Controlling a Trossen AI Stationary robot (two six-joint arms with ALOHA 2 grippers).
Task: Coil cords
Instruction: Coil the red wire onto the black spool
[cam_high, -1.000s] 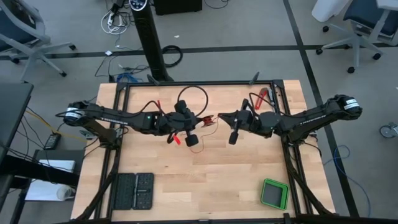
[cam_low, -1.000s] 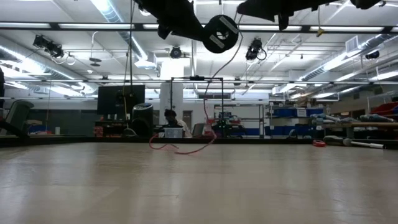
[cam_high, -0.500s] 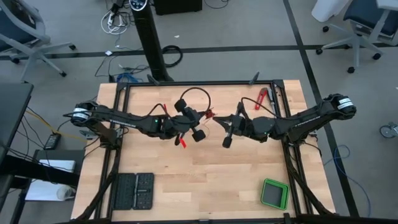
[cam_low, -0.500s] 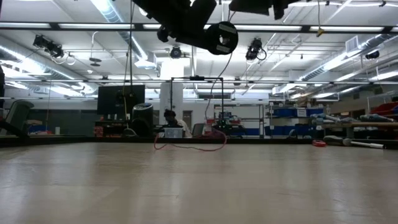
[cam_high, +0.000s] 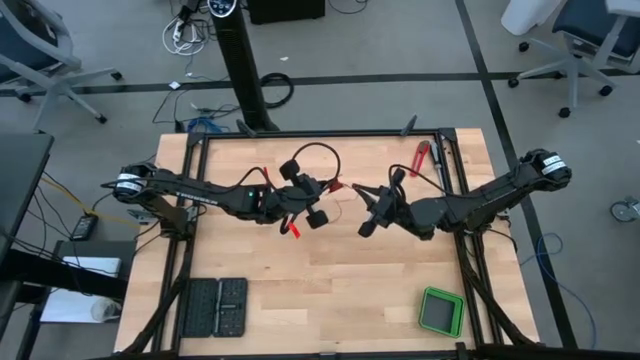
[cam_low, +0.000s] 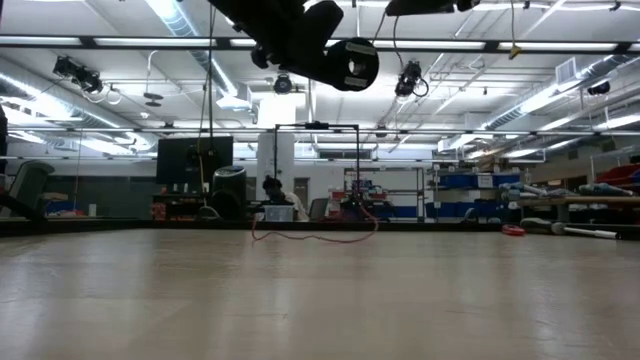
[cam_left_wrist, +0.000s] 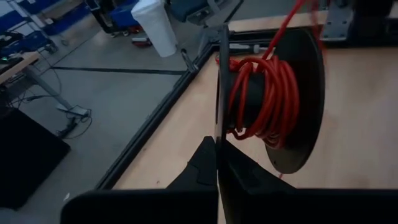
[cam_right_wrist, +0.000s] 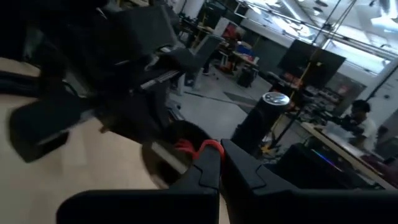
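The cord is a thin red wire, partly wound on the hub (cam_left_wrist: 264, 99) of a black spool (cam_high: 318, 217) held above the table's middle. My left gripper (cam_left_wrist: 217, 163) reaches in from the left and is shut on the spool. My right gripper (cam_right_wrist: 219, 158) comes from the right, just right of the spool (cam_high: 361, 193), and is shut on the wire. A red end piece (cam_high: 292, 230) hangs by the left hand. A slack stretch of the wire (cam_low: 315, 238) lies on the tabletop. My left gripper pinches the rim of the spool's nearer flange (cam_left_wrist: 217, 140), which stands edge-on between the two fingers. The fingers come from the table's left, slanting slightly down. The spool is lifted clear of the table. My right gripper pinches the red wire (cam_right_wrist: 208, 148) between its fingertips. It points about level, coming from the table's right. A short piece of wire runs from the fingers toward the spool.
A red-handled tool (cam_high: 420, 158) lies at the far right by the black frame. A green box (cam_high: 441, 311) sits at the near right corner, and two black trays (cam_high: 217, 306) sit at the near left. A black cable loop (cam_high: 312, 155) arches over the left hand.
My right gripper has rolled about its own axis but barely shifted, still holding the wire. My left hand has turned, swinging the spool slightly. The slack wire on the table has flattened and spread toward the right.
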